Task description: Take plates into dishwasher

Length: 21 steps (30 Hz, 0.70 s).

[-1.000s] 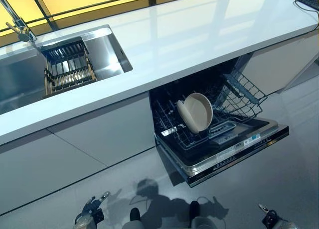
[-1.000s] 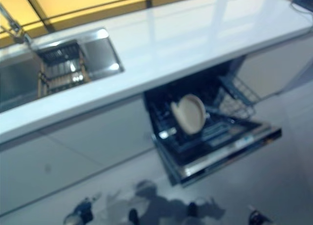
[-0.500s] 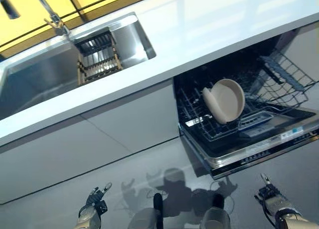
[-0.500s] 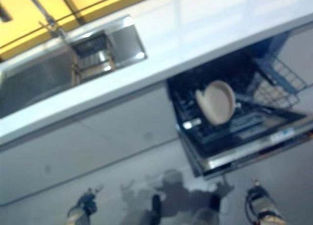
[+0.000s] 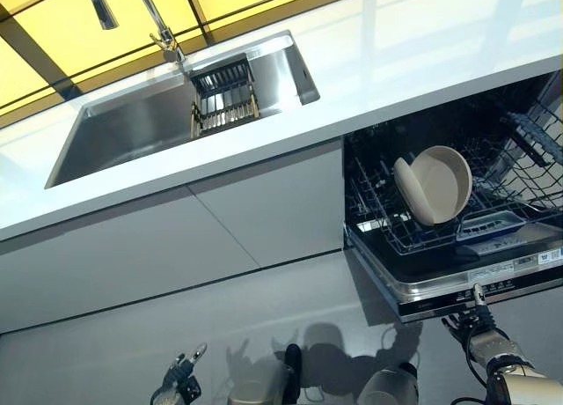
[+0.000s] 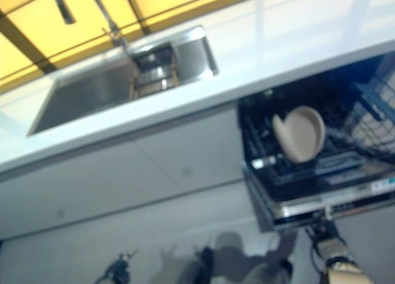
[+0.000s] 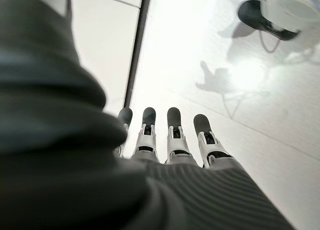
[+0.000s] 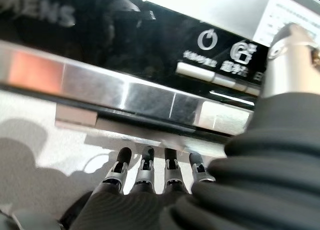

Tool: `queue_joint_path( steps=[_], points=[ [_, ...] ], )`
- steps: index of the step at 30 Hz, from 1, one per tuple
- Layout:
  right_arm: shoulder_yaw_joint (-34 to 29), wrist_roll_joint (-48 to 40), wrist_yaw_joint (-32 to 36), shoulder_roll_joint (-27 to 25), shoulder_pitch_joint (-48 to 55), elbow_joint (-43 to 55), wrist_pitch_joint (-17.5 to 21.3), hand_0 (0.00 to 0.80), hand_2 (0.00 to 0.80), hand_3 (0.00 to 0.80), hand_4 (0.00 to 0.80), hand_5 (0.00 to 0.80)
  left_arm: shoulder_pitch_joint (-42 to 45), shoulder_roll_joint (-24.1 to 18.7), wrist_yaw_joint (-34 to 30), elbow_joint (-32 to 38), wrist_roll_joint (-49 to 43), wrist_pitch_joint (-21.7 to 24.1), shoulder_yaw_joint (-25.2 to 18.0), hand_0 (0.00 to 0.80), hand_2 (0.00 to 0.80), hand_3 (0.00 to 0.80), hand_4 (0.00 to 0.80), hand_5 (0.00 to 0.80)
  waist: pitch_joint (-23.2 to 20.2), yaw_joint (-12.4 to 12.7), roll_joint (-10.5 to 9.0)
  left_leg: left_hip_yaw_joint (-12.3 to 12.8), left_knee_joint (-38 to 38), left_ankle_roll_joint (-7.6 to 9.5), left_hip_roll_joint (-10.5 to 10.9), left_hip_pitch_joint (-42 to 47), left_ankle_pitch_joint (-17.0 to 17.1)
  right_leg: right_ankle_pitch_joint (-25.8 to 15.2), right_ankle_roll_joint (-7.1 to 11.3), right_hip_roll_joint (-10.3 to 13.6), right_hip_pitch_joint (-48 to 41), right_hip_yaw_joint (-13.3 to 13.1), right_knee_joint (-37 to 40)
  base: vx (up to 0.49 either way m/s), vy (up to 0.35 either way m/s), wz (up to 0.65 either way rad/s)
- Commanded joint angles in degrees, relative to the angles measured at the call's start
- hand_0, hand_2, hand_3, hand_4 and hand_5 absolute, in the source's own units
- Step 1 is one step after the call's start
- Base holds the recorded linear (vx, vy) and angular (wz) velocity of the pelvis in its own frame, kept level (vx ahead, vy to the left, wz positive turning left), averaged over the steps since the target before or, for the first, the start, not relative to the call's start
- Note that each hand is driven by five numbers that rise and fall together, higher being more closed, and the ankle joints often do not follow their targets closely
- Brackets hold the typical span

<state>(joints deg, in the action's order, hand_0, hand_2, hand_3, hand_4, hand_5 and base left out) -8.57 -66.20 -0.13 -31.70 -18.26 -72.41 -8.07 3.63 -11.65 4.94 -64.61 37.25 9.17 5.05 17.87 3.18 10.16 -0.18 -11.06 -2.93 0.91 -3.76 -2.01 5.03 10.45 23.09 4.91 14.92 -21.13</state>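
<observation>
Beige plates point(image 5: 434, 185) stand on edge in the pulled-out lower rack point(image 5: 387, 233) of the open dishwasher under the counter at the right. The dishwasher door point(image 5: 466, 282) hangs open with its control strip facing me. My right hand point(image 5: 482, 333) is open and empty, just below the door's front edge. The right wrist view shows its straight fingers point(image 8: 145, 171) under the door's control panel point(image 8: 150, 50). My left hand point(image 5: 180, 387) is low over the floor, open and empty, with straight fingers point(image 7: 172, 132) in its wrist view.
A steel sink point(image 5: 132, 132) with a faucet point(image 5: 158, 26) is set in the white counter point(image 5: 396, 62) at the left. A dish rack point(image 5: 224, 101) sits in the sink's right end. The dishwasher's upper basket point(image 5: 537, 132) juts out at the far right. Grey cabinet fronts point(image 5: 176, 246) run below the counter.
The camera has swung, so the whole scene shifted right in view. My right hand has come closer to the door's front edge. The plates stay in the rack.
</observation>
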Motion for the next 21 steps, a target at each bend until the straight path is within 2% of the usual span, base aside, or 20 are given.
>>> queue_joint_path(
  steps=[1, 9, 21],
  points=[
    [2.28, -2.07, 13.14, 3.52, -18.59, 11.79, 2.57, 0.0, 0.0, 0.0, 0.0, 0.0, -1.77, -3.63, 0.97, 2.12, -0.99, 0.47, -0.25, 0.0, 0.0, 0.0, 0.0, 0.0, -1.27, 5.82, -0.9, 0.75, -7.11, -0.36, -1.98, -1.11, -2.24, 2.98, -5.84, -0.97, -2.91, 1.96, -3.91, 0.047, -0.074, 0.02],
    [3.46, -5.96, 15.94, 2.79, -21.71, 16.69, 4.07, 0.0, 0.0, 0.0, 0.0, 0.0, 0.02, -5.47, 0.73, 5.34, -4.94, -1.42, 0.08, 0.0, 0.0, 0.0, 0.0, 0.0, -2.68, 7.45, -2.99, 1.2, -7.07, -0.49, -3.65, 1.42, -1.99, 2.08, -4.84, -2.51, -7.95, 3.57, -0.87, 0.095, -0.071, 0.06],
    [3.57, -7.71, 16.96, 1.65, -23.38, 17.94, 5.07, 0.0, 0.0, 0.0, 0.0, 0.0, 1.8, -6.97, -0.97, 4.57, -6.3, -0.81, 0.01, 0.0, 0.0, 0.0, 0.0, 0.0, -4.06, 8.38, -4.4, 1.73, -6.44, -1.04, -4.9, 2.49, -0.95, 0.84, -4.05, -3.82, -11.79, 4.75, 2.61, 0.035, -0.027, 0.03]
  ],
)
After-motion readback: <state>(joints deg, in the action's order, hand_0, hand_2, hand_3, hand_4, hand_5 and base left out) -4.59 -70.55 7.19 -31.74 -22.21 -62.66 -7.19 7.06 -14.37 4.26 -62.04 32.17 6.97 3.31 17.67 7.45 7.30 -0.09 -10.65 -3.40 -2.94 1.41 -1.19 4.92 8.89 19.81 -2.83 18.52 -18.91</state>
